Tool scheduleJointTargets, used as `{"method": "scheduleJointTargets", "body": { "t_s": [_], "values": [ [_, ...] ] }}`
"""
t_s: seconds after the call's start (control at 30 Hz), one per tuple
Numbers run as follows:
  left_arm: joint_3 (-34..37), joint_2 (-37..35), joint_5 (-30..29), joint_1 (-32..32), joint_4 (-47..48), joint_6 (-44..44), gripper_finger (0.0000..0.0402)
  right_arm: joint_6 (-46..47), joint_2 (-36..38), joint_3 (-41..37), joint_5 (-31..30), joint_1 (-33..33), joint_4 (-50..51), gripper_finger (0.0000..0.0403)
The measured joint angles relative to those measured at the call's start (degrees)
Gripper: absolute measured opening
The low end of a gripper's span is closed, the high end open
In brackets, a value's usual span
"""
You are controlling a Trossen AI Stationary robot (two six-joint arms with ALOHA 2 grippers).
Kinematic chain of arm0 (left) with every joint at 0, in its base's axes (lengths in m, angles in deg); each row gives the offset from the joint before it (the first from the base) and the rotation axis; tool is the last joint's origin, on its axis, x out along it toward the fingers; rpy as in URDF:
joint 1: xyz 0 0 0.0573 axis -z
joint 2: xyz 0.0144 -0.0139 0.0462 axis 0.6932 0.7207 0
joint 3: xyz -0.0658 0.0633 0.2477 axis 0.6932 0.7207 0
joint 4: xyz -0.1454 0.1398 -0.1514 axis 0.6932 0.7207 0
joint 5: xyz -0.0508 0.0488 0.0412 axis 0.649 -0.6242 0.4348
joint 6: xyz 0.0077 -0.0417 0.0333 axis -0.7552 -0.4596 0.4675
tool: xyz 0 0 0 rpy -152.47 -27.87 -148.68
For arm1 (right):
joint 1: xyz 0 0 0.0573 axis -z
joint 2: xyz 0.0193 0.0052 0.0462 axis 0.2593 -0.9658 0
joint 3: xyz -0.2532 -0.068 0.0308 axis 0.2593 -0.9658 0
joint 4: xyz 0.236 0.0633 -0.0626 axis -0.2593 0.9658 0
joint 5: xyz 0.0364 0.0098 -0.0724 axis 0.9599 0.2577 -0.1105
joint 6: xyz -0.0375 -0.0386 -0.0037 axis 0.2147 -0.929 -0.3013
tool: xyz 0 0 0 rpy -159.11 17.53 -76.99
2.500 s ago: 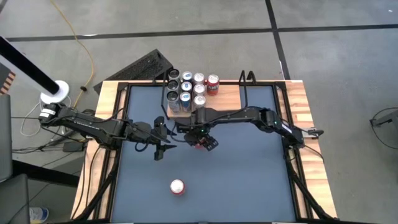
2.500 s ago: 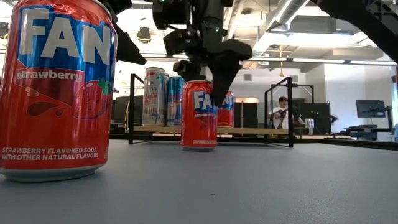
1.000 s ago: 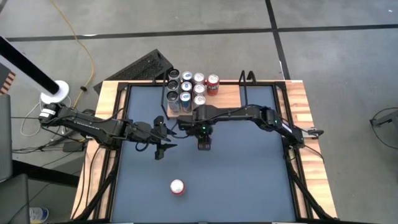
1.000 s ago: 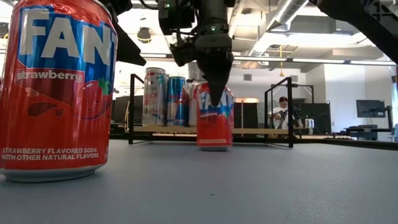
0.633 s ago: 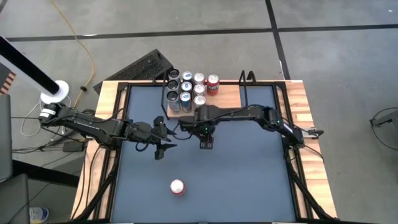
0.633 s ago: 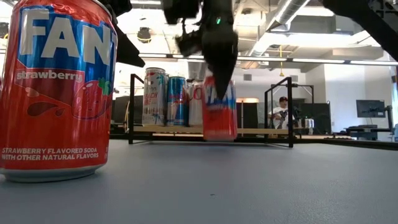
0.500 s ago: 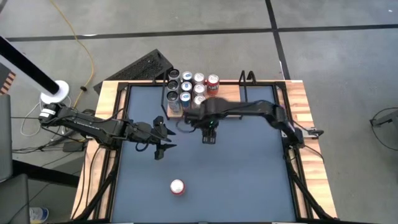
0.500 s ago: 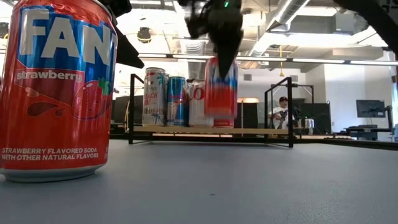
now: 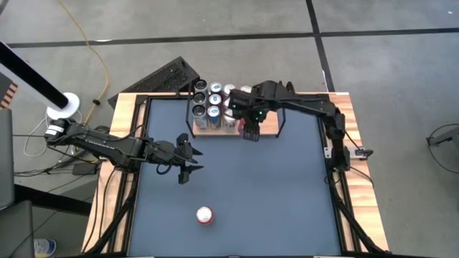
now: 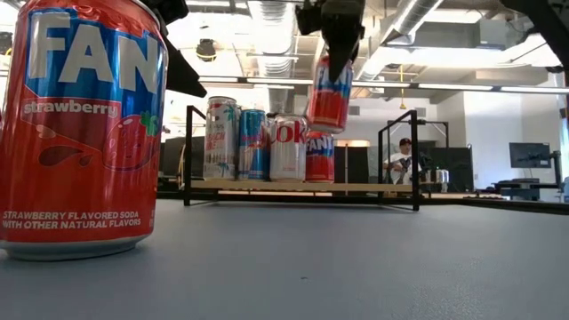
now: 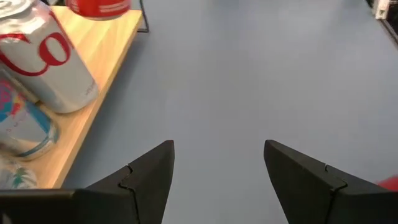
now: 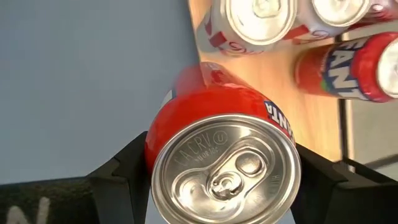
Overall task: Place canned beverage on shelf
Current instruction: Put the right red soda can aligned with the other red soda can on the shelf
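Observation:
My right gripper is shut on a red Fanta can in the air over the near edge of the shelf, a light-wood board with black rod uprights. Several cans stand on the shelf's left part; in the low view they are in a row. A second red can stands upright on its base on the mat near the table's near edge. Over the mat's left middle my left gripper stands open and holds nothing. My right gripper pinches the can's side wall between its two fingers, on opposite sides just below the top rim. The fingers come from above, pointing down. The can hangs below them, lifted clear and slightly tilted, its top up, above the shelf.
The shelf's right part is bare wood next to a red can. Black frame rails run along the mat's sides. The mat's middle is free. A person sits in the room far behind.
My right gripper has lifted the red can off the mat and carried it up and toward the table's far edge, a little to the right, over the shelf. The can has tipped slightly from upright. My left gripper has kept still.

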Motion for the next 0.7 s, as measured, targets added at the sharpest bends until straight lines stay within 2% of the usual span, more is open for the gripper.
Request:
{"method": "scheduleJointTargets", "body": {
  "t_s": [0.27,0.37,0.53,0.7],
  "values": [
    [0.0,0.0,-1.23,0.0,0.01,1.15,0.0238,-5.61,-0.24,-1.35,1.33,5.04,0.0,0.0266],
    [0.0,0.0,-1.23,0.0,0.01,1.15,0.0238,-7.75,0.86,-5.71,1.55,7.03,-0.46,0.0266],
    [0.0,-0.01,-1.28,0.0,0.01,1.19,0.0238,-12.02,4.16,-15.23,1.88,9.85,-7.22,0.0266],
    [0.0,-0.02,-1.38,0.0,-0.28,1.47,0.0238,-15.78,4.79,-18.14,3.11,10.6,-11.66,0.0266]
  ]
}}
